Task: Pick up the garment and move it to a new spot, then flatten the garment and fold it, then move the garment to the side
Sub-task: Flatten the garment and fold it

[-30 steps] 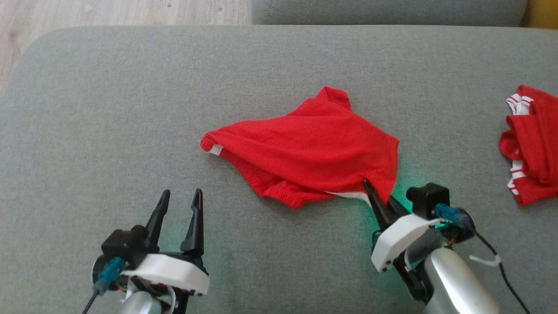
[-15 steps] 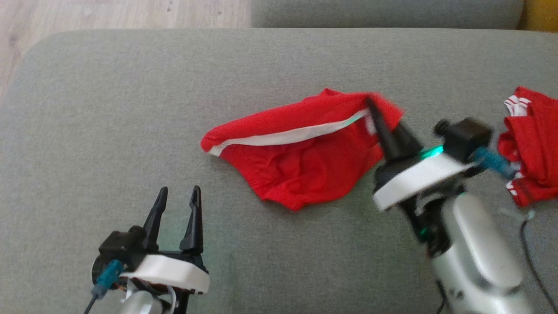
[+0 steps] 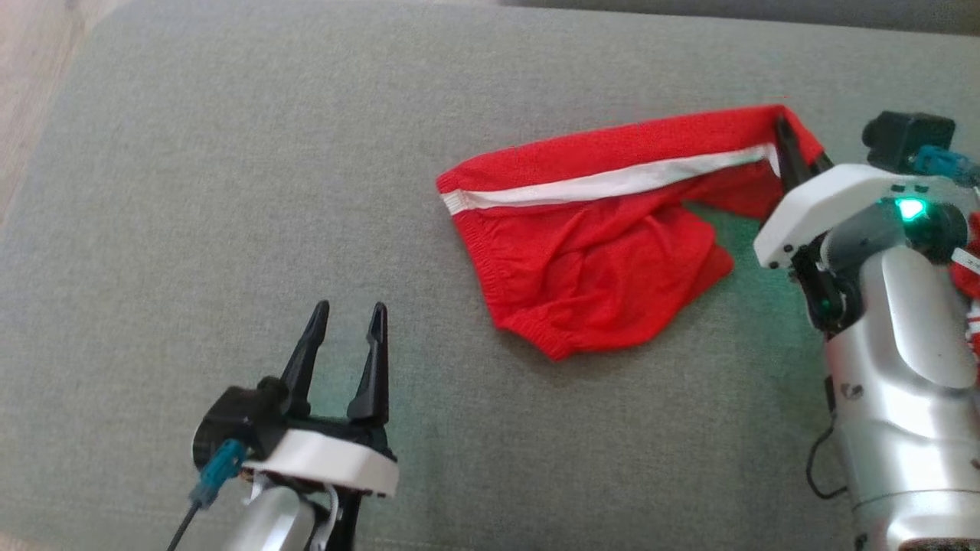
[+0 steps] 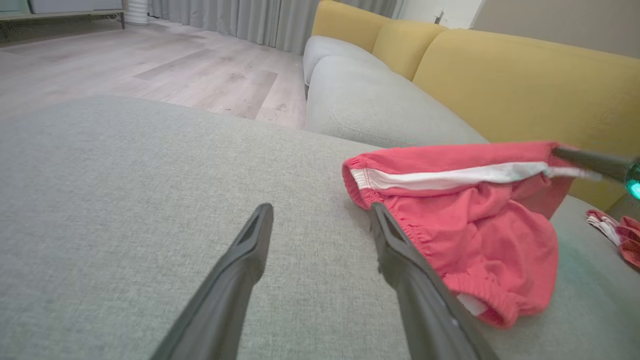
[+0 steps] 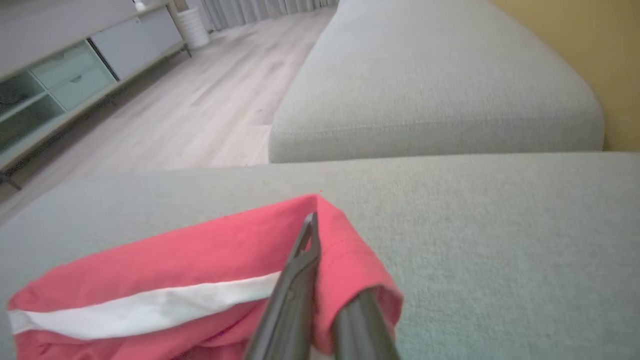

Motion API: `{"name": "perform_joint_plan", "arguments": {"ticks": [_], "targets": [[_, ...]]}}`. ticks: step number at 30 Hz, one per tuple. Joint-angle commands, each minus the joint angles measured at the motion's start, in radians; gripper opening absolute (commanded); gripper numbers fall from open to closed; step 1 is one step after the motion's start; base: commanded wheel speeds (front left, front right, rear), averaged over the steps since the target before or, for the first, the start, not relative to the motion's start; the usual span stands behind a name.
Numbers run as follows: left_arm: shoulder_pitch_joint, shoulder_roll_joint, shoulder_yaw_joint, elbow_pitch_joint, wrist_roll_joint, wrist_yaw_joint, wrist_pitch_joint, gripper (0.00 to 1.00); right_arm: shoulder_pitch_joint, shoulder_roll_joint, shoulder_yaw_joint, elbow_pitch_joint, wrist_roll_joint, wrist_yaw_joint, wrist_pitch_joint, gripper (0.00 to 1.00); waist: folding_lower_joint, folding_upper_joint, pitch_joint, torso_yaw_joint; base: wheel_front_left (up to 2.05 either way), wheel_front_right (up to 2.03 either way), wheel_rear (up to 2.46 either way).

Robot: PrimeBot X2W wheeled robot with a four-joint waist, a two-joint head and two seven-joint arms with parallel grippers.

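Note:
The garment (image 3: 605, 252), red shorts with a white side stripe, lies on the grey cushion (image 3: 230, 191) with its right end lifted. My right gripper (image 3: 787, 136) is shut on that raised corner of the garment (image 5: 210, 260), the cloth draped over its fingers (image 5: 300, 280). The stripe stretches taut from the left corner to the gripped end. My left gripper (image 3: 348, 317) stands open over bare cushion, to the lower left of the garment (image 4: 470, 220), with nothing between its fingers (image 4: 240, 270).
A second red and white garment (image 4: 617, 235) lies at the far right behind my right arm. Another grey seat cushion (image 5: 430, 85) and yellow backrests (image 4: 520, 85) lie beyond. Wooden floor (image 4: 150, 65) lies past the cushion's far left edge.
My right gripper has carried the garment's corner up and to the right, flipping the cloth over so the white stripe shows. The head camera has shifted. The left gripper stays open.

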Motion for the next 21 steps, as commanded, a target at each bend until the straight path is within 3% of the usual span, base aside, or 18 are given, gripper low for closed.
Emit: {"name": "perform_joint_plan", "arguments": {"ticks": [1, 3, 4, 5, 13, 21], "targets": [[-0.040, 0.004, 0.027, -0.019, 0.009, -0.004, -0.012, 1.00, -0.038, 0.008, 0.008, -0.018, -0.012, -0.001, -0.001, 0.00, -0.0001, 0.0000, 0.009, 0.008, 0.00, 0.00, 0.00], [-0.048, -0.002, 0.022, -0.009, 0.013, -0.008, -0.017, 1.00, -0.051, 0.000, -0.023, 0.023, -0.039, -0.001, -0.016, 0.02, -0.0001, 0.0000, 0.014, 0.009, 0.00, 0.00, 0.00], [-0.053, -0.005, 0.019, -0.004, 0.014, -0.009, -0.019, 1.00, -0.056, -0.004, -0.034, 0.038, -0.052, -0.001, -0.032, 0.14, -0.0001, 0.0000, 0.016, 0.009, 0.00, 0.00, 0.00], [-0.056, -0.007, 0.018, -0.001, 0.016, -0.010, -0.022, 1.00, -0.060, -0.005, -0.038, 0.051, -0.061, -0.001, -0.046, 1.00, -0.0001, 0.0000, 0.016, 0.005, 0.00, 0.00, 0.00], [-0.063, -0.010, 0.014, 0.021, 0.023, -0.015, -0.036, 1.00, -0.046, -0.035, -0.021, 0.070, -0.055, -0.001, -0.150, 1.00, -0.0001, 0.0000, -0.010, -0.038, 0.00, 0.00, 0.00], [-0.052, -0.004, 0.015, 0.021, 0.027, -0.009, -0.042, 1.00, 0.089, -0.054, 0.012, -0.037, -0.039, -0.001, -0.237, 1.00, -0.0001, 0.0000, -0.071, -0.077, 0.00, 0.00, 0.00]]}}
